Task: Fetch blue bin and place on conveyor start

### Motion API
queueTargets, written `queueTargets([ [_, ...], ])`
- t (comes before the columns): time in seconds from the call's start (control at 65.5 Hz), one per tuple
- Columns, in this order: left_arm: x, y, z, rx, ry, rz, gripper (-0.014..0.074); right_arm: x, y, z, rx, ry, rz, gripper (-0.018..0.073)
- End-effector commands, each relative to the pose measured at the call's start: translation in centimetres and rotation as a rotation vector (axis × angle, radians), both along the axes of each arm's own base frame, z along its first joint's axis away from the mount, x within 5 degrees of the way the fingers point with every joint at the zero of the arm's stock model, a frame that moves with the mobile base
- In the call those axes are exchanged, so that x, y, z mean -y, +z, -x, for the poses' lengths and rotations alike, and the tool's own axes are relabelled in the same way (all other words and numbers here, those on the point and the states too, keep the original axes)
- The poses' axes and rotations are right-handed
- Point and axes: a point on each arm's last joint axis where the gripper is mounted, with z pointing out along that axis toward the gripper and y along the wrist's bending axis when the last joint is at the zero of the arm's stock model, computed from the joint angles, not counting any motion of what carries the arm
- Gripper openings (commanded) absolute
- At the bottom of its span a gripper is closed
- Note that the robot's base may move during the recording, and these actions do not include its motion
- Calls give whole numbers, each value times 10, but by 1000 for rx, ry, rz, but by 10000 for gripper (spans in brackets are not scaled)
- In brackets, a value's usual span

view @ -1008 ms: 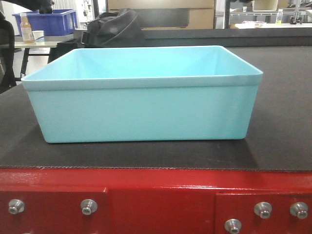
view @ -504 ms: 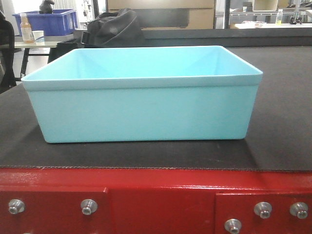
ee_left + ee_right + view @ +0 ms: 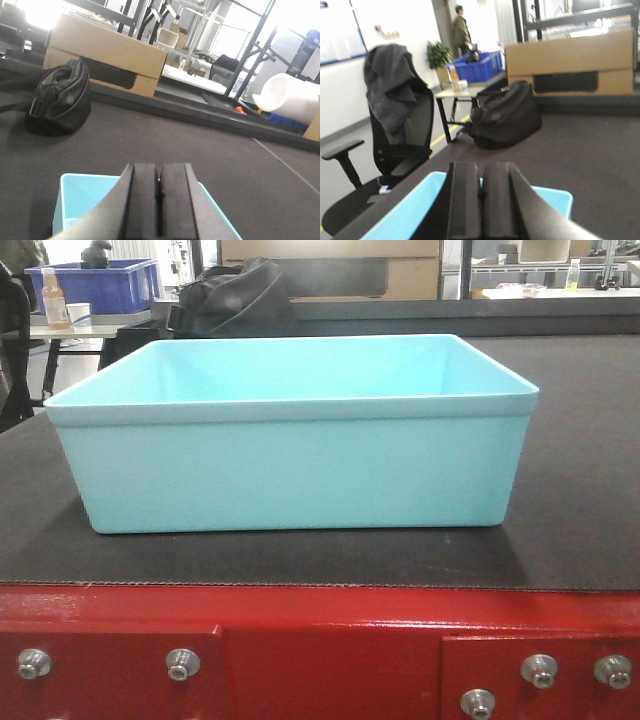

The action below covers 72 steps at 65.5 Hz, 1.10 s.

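Note:
The blue bin (image 3: 290, 465) is a pale cyan tub. It stands upright and empty on the dark grey belt (image 3: 580, 440) of the conveyor start, just behind the glossy red frame (image 3: 320, 640) with silver bolts. No gripper shows in the front view. In the left wrist view my left gripper (image 3: 159, 172) is shut with its pads together, above the bin (image 3: 82, 200) and holding nothing. In the right wrist view my right gripper (image 3: 481, 172) is also shut and empty above the bin (image 3: 410, 210).
A black bag (image 3: 235, 295) lies on the belt behind the bin. A cardboard box (image 3: 105, 50) stands beyond it. A dark royal-blue bin (image 3: 100, 285) sits on a side table at the far left. An office chair (image 3: 395, 125) with a jacket stands beside the conveyor.
The bin has not moved. A person has come into view in the far background at the top left, and the dark gripper parts at the top edge have left the view.

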Motion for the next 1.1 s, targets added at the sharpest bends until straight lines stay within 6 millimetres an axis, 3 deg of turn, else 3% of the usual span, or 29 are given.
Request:
queueTargets([
  [0.0,0,3,3,30,-16,7,-111,-1,2,3,40,19,12,-163],
  [0.656,0,3,3,34,-17,7,-111,2,3,5,36,6,12,-163],
  [0.748,0,3,3,34,-17,7,-111,4,1,8,63,-12,98,-163],
  [0.916,0,3,3,34,-17,7,-111,20,-19,15,62,-129,307,-163],
  [1.084,0,3,3,34,-17,7,-111,42,-49,29,15,-285,304,-163],
])
